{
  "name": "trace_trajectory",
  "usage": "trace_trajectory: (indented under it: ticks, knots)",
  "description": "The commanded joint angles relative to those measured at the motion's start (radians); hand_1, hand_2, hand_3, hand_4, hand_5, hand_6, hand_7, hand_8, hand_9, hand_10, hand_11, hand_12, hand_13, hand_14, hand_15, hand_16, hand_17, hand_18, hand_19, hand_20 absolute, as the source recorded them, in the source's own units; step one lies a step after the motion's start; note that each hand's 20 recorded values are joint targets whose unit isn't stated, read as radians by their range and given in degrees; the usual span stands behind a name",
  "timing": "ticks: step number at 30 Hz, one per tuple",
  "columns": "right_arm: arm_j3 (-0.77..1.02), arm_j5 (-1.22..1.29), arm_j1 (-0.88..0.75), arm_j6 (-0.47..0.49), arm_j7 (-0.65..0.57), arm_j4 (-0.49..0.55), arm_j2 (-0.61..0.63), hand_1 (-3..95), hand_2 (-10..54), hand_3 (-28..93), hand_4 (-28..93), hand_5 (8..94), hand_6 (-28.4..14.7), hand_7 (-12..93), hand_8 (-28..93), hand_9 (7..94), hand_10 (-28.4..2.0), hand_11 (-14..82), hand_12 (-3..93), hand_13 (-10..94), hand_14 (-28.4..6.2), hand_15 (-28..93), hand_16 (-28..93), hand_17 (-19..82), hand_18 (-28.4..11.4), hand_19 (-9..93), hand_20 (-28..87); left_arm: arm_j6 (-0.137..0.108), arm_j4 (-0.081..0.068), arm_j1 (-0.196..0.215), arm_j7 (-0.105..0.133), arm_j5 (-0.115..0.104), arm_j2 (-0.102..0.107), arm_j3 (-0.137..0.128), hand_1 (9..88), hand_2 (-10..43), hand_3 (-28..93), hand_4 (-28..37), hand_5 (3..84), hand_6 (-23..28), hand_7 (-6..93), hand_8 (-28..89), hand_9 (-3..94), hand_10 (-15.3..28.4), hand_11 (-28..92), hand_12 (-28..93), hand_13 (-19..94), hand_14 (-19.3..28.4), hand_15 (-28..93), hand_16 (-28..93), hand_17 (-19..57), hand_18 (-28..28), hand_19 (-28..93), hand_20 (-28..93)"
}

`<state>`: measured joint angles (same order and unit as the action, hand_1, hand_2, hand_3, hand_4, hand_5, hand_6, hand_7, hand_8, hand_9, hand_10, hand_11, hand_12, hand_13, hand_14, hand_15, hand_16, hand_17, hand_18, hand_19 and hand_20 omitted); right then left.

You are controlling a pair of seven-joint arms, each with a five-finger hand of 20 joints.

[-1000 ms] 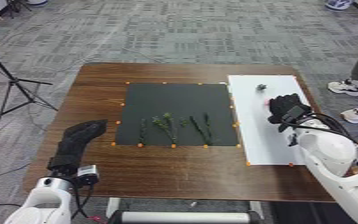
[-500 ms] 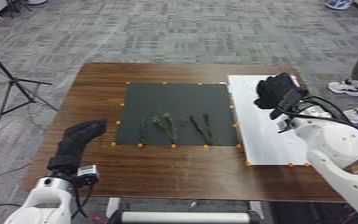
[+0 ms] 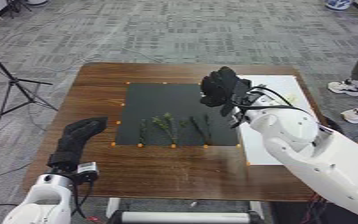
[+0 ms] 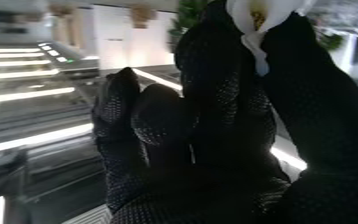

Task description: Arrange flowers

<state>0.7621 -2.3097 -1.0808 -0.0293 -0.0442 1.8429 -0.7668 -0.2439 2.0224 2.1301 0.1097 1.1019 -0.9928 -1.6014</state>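
"How was the flower (image 4: 282, 7) held?"

"It was pinched by the right hand (image 3: 223, 90), just right of the head view's upper centre."

"What was risked?"

"Petals could be crushed, were the pinch overtightened."

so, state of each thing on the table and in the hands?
left hand: partly closed, fingers bent
right hand: closed on the white flower
white flower: open bloom, between thumb and fingers
green sprigs: lying spaced apart on the dark mat
dark mat: flat
white sheet: flat, partly behind right arm
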Motion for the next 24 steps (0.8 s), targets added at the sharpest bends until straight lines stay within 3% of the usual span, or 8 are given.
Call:
trace_trajectory:
  ticks: [1, 3, 5, 9, 11, 13, 19, 24]
  knots:
    - [-0.103, 0.017, 0.133, 0.023, 0.057, -0.043, -0.176, 51.9, -8.0, 66, -27, 77.7, 1.3, 36, 12, 83.7, -8.7, 46.0, 32.0, 69, -12.6, 78, 45, 34, -23.7, 76, 55, -0.019, -0.004, 0.002, 0.003, -0.019, 0.005, 0.006, 29.0, 1.4, 70, -17.1, 50.0, 4.9, 16.9, -7, 43.6, 12.9, 20, 12, 34, 16.9, 19, 1, 5.0, 12.0, 10, 17]
    - [-0.121, 0.031, 0.152, 0.043, 0.065, -0.055, -0.209, 52.5, -7.8, 65, -27, 77.9, 1.3, 35, 12, 83.7, -8.7, 45.9, 32.0, 68, -12.6, 78, 45, 34, -23.4, 75, 55, -0.034, -0.005, 0.004, 0.0, -0.02, 0.006, 0.005, 28.9, 1.3, 70, -17.1, 50.1, 4.9, 16.9, -7, 43.6, 12.9, 20, 12, 33, 16.6, 19, 1, 5.1, 10.6, 9, 16]
    - [-0.128, 0.036, 0.161, 0.05, 0.077, -0.07, -0.246, 52.8, -7.8, 64, -26, 78.2, 1.1, 35, 11, 83.7, -8.7, 45.8, 32.0, 68, -12.7, 78, 45, 34, -23.6, 75, 55, -0.083, -0.007, 0.002, 0.0, -0.04, 0.012, 0.015, 29.0, 1.3, 70, -17.3, 50.2, 4.9, 17.0, -7, 43.6, 13.0, 20, 12, 31, 15.5, 17, 0, 4.1, 8.8, 6, 16]
    - [-0.121, -0.006, 0.171, 0.056, 0.126, -0.134, -0.329, 53.2, -7.8, 64, -27, 79.0, 1.7, 34, 9, 83.6, -8.7, 45.4, 32.1, 68, -12.6, 77, 45, 33, -23.5, 75, 54, -0.157, -0.039, -0.045, -0.01, -0.08, 0.018, 0.048, 29.0, 2.0, 70, -17.9, 50.2, 5.0, 16.9, -7, 43.2, 13.0, 20, 11, 29, 13.9, 13, 0, 3.2, 6.3, 2, 14]
    - [-0.159, 0.003, 0.18, 0.045, 0.101, -0.12, -0.33, 53.2, -7.8, 63, -27, 79.0, 2.1, 33, 8, 83.6, -8.7, 45.3, 32.1, 68, -12.7, 77, 45, 33, -23.4, 74, 54, -0.167, -0.031, -0.014, 0.01, -0.088, 0.022, 0.037, 28.9, 2.5, 70, -18.2, 50.2, 5.1, 16.9, -7, 43.0, 13.1, 20, 11, 28, 13.5, 12, 0, 3.0, 5.7, 1, 14]
    - [-0.163, -0.013, 0.174, 0.055, 0.107, -0.13, -0.348, 53.2, -7.8, 63, -27, 78.9, 2.4, 33, 8, 83.5, -8.7, 45.2, 32.1, 68, -12.7, 77, 45, 33, -23.3, 74, 54, -0.185, -0.03, -0.014, 0.016, -0.094, 0.026, 0.039, 29.0, 3.1, 70, -18.5, 50.2, 5.2, 16.8, -7, 42.8, 13.2, 19, 11, 28, 13.3, 11, 0, 2.9, 4.9, 1, 14]
    - [-0.178, -0.085, 0.149, 0.036, 0.126, -0.19, -0.382, 53.2, -7.9, 63, -27, 78.8, 3.0, 34, 7, 83.1, -8.8, 45.1, 32.3, 67, -12.7, 77, 45, 33, -22.9, 73, 54, -0.206, -0.036, -0.033, 0.039, -0.111, 0.03, 0.05, 26.5, 9.3, 71, -22.1, 50.1, 5.4, 16.1, -7, 42.7, 13.2, 19, 10, 27, 12.3, 8, 0, 2.2, 3.5, 0, 13]
    - [-0.154, -0.136, 0.119, 0.038, 0.155, -0.255, -0.435, 53.3, -7.8, 63, -27, 78.7, 3.2, 34, 6, 83.0, -8.8, 45.2, 32.3, 67, -12.7, 77, 45, 33, -22.7, 73, 54, -0.236, -0.041, -0.058, 0.088, -0.145, 0.033, 0.076, 22.9, 18.2, 70, -27.8, 49.0, 4.9, 14.1, -7, 42.8, 13.3, 18, 9, 27, 11.9, 6, 0, 3.0, 2.7, 1, 12]
